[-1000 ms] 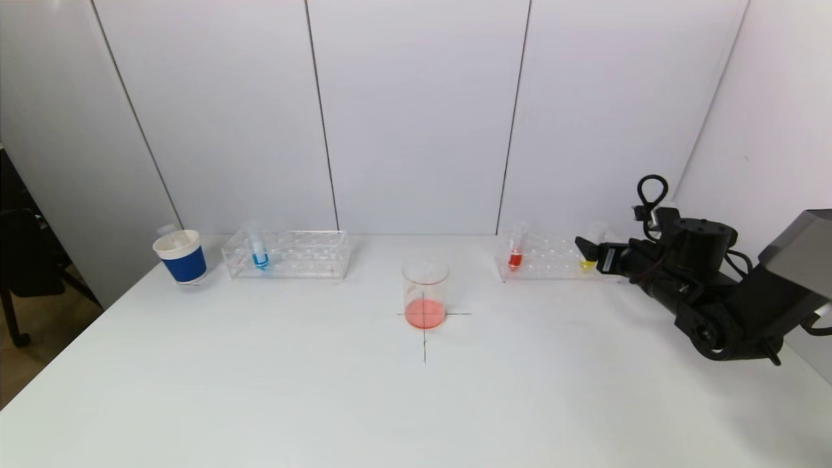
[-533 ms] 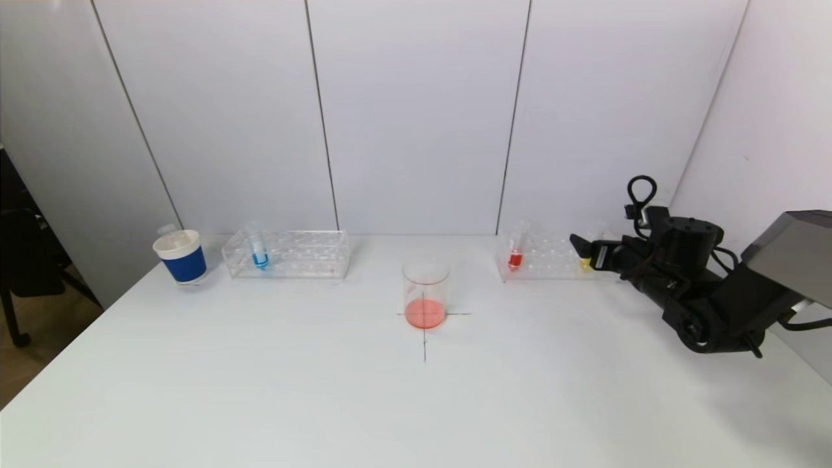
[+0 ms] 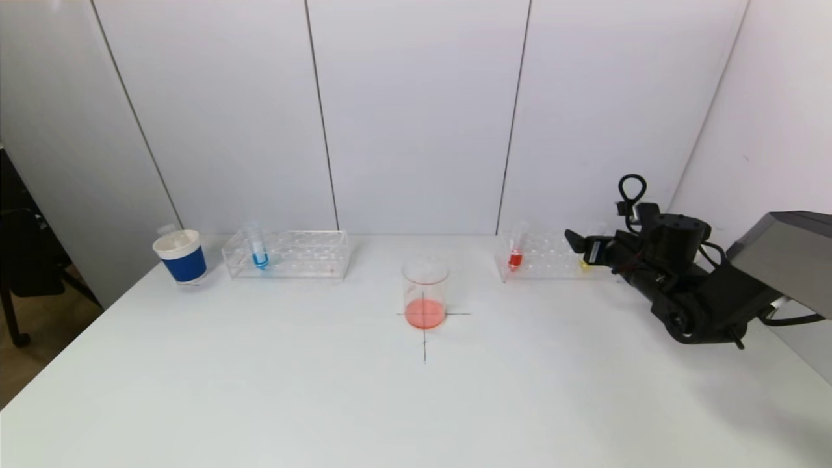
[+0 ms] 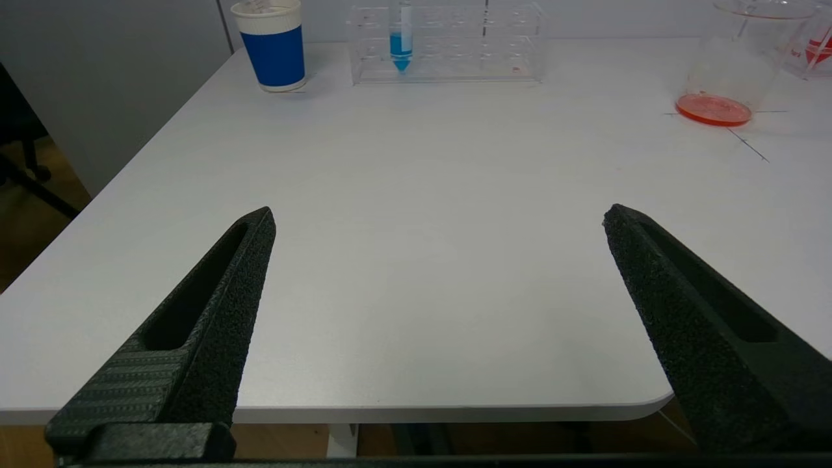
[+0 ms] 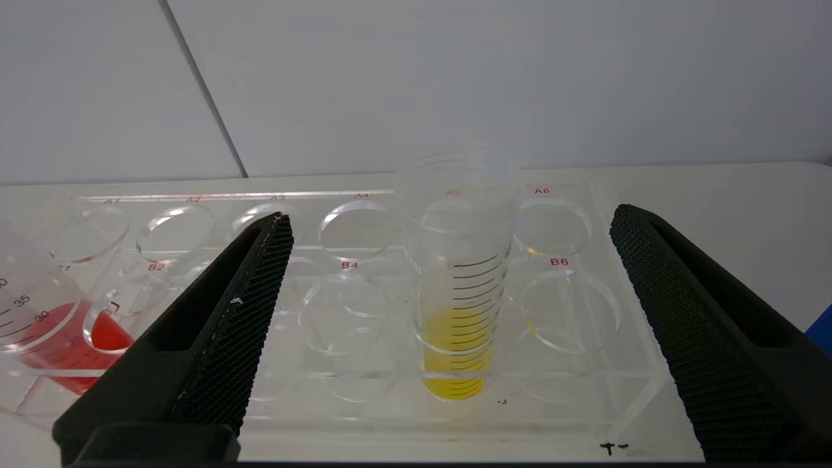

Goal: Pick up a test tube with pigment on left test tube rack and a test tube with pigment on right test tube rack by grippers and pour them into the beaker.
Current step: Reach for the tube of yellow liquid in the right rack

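Observation:
A clear beaker (image 3: 425, 292) with red-orange liquid stands mid-table on a cross mark. The left rack (image 3: 305, 255) holds a tube of blue pigment (image 3: 258, 250). The right rack (image 3: 545, 258) holds a red tube (image 3: 515, 253) and a yellow tube (image 3: 587, 262). My right gripper (image 3: 577, 244) is open at the rack's right end. In the right wrist view the yellow tube (image 5: 458, 292) stands upright between its spread fingers (image 5: 452, 218), untouched. My left gripper (image 4: 439, 216) is open and empty, raised by the table's near edge, out of the head view.
A blue paper cup (image 3: 181, 255) stands left of the left rack. The side wall runs close behind my right arm (image 3: 702, 292). The left wrist view shows the cup (image 4: 274, 42), the left rack (image 4: 468, 45) and the beaker (image 4: 734, 65) far off.
My right gripper has moved forward and a little left along the right rack, now covering most of the yellow tube in the head view. Nothing else has moved.

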